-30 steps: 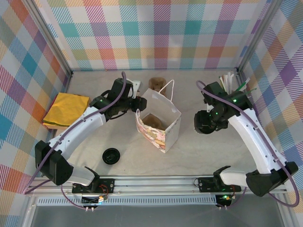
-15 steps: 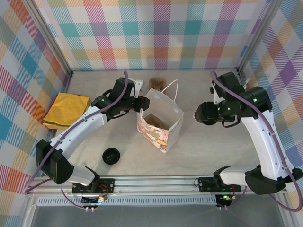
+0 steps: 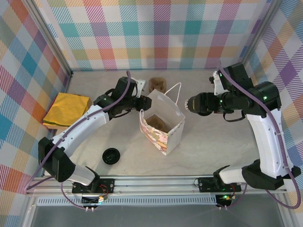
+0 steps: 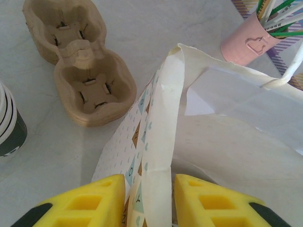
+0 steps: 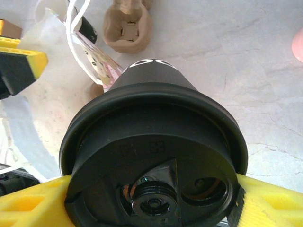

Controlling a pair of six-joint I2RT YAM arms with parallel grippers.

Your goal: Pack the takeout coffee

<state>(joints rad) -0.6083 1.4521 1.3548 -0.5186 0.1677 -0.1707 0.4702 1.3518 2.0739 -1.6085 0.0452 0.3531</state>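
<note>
Two arms at work over a pale, stone-veined surface (image 3: 213, 142). At far left lies a folded yellow cloth (image 3: 66, 109), soft and matte. Nearer my bases sits a loose black lid (image 3: 111, 155), flat and round.

My left fingers (image 4: 90, 198), blocky yellow pads, are pinched together on the folded rim of the paper bag (image 3: 163, 127). The bag stands upright with its mouth open. It is white inside and printed outside with small pastel diamonds and marks too small to read, and it has thin white cord handles.

Behind the bag rests a brown moulded-pulp cup carrier (image 4: 80, 71), with two rounded wells, each cut with a cross. Beside the carrier, in my left wrist view, is the edge of a white cup (image 4: 8, 125) with dark stripes and a dark base band; a pale mark on the band is illegible.

Just right of the bag's mouth and outside it is the takeout coffee (image 3: 196, 104). It is held off the surface on its side, with its base toward the bag. My right fingers (image 5: 28, 208) are clamped on it, one yellow pad on either side of the lid. The lid is round, ridged black plastic with a sip hole. Its embossed characters are too faint to read, and the dark body tapers away behind it.

At far right stands a pink cup (image 4: 244, 42) with a raised outline on its side, holding green and white sticks.
</note>
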